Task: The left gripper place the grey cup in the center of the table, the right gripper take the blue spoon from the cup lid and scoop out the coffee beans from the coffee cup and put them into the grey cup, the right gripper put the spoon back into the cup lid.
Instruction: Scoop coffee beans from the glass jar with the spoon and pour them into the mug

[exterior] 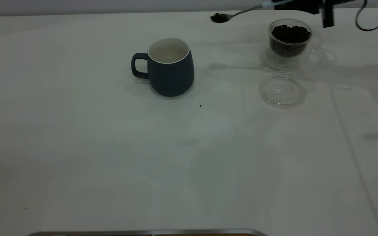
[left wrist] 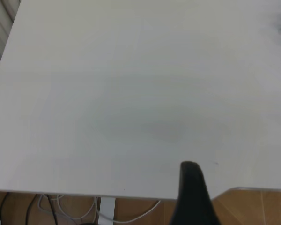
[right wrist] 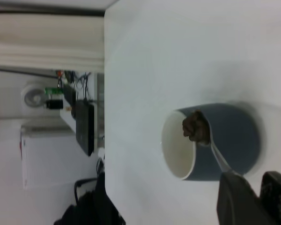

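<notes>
My right hand (right wrist: pixel 246 194) is clamped on the pale-blue-handled steel spoon (exterior: pixel 238 14), its bowl heaped with dark brown coffee beans (right wrist: pixel 195 127) and held out ahead of the hand. The dark blue-grey ceramic mug (exterior: pixel 170 67) stands on the white counter (exterior: pixel 110 157), beyond and below the spoon tip. I should carry the spoon level until it is over the mug's mouth, then tip slowly. My left hand (left wrist: pixel 192 197) is parked at the counter edge; I cannot tell its opening.

A: Any text we can read?
B: None. We checked the grey cup (exterior: pixel 171 70), the coffee cup (exterior: pixel 289 38), the cup lid (exterior: pixel 282 90), the desk (exterior: pixel 110 157). No labels, brands or numbers legible anywhere.
</notes>
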Action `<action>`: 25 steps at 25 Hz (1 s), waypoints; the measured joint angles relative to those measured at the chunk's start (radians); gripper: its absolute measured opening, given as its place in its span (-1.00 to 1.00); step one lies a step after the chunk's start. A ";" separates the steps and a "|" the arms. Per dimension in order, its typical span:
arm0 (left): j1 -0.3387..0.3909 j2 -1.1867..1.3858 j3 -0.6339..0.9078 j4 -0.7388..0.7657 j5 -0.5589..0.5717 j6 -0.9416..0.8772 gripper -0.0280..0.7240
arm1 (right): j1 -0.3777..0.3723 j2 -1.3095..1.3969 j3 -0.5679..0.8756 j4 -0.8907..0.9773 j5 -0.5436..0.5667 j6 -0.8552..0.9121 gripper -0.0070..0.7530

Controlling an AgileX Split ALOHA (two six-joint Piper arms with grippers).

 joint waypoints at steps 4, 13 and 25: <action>0.000 0.000 0.000 0.000 0.000 0.000 0.64 | 0.047 0.000 0.000 0.000 0.000 0.002 -0.71; 0.000 0.000 0.000 0.000 0.000 0.000 0.64 | 0.137 0.000 0.000 0.042 0.000 -0.011 -0.71; 0.000 0.000 0.000 0.000 0.000 -0.001 0.64 | 0.221 -0.001 0.000 0.052 -0.042 -0.158 -0.71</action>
